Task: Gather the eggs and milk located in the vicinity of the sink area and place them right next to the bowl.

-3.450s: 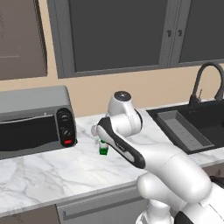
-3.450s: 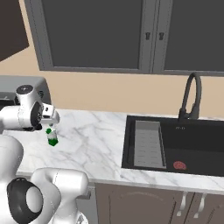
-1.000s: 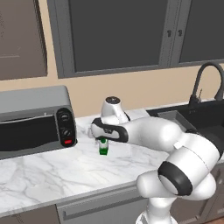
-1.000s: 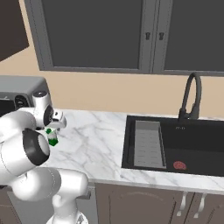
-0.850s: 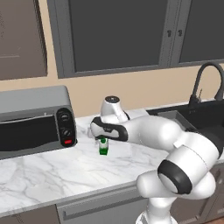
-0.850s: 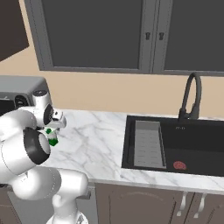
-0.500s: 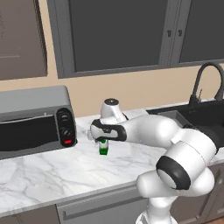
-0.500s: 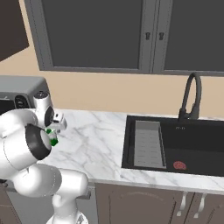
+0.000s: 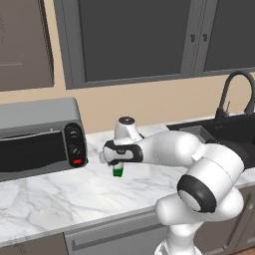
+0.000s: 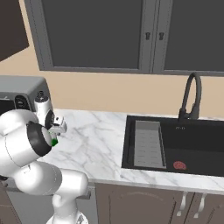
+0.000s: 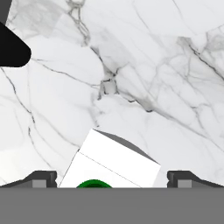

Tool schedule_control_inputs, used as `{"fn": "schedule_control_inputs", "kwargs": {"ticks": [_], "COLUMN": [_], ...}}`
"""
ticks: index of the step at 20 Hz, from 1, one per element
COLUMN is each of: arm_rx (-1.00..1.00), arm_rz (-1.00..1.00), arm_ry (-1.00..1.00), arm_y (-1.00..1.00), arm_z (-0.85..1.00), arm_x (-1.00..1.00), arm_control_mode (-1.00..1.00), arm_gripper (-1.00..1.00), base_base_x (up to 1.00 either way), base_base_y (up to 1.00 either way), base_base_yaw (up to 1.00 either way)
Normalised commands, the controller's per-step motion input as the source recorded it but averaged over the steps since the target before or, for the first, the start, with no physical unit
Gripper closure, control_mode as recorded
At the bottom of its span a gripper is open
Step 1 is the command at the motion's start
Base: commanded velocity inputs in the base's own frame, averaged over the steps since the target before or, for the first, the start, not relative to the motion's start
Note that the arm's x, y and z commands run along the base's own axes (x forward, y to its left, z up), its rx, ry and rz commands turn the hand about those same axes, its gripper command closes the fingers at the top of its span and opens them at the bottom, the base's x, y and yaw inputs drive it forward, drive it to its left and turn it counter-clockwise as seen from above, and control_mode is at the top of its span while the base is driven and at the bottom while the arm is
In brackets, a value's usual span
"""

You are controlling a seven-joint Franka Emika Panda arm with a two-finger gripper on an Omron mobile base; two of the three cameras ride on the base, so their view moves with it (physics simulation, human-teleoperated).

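The milk (image 9: 117,171) stands on the counter (image 9: 60,194), just right of the toaster oven (image 9: 37,137) and in front of it; the sink (image 10: 175,144) lies well to the right, a round thing (image 10: 179,165) inside its basin

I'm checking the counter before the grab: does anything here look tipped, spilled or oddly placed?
Nothing stands out. The milk stands upright on the marble counter near the toaster oven, with the open gripper straddling it. No spill shows. A flat red round thing lies in the sink.
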Motion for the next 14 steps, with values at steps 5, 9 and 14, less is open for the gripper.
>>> {"fn": "schedule_control_inputs", "kwargs": {"ticks": [5, 9, 14], "arm_rx": [0.00, 0.00, 0.00], "arm_rz": [0.00, 0.00, 0.00], "arm_ry": [0.00, 0.00, 0.00], "arm_y": [0.00, 0.00, 0.00], "arm_z": [0.00, 0.00, 0.00], "arm_x": [0.00, 0.00, 0.00], "arm_control_mode": [-1.00, -1.00, -1.00], "arm_gripper": [-1.00, 1.00, 1.00], "base_base_x": [0.00, 0.00, 0.00], "base_base_y": [0.00, 0.00, 0.00], "base_base_yaw": [0.00, 0.00, 0.00]}}
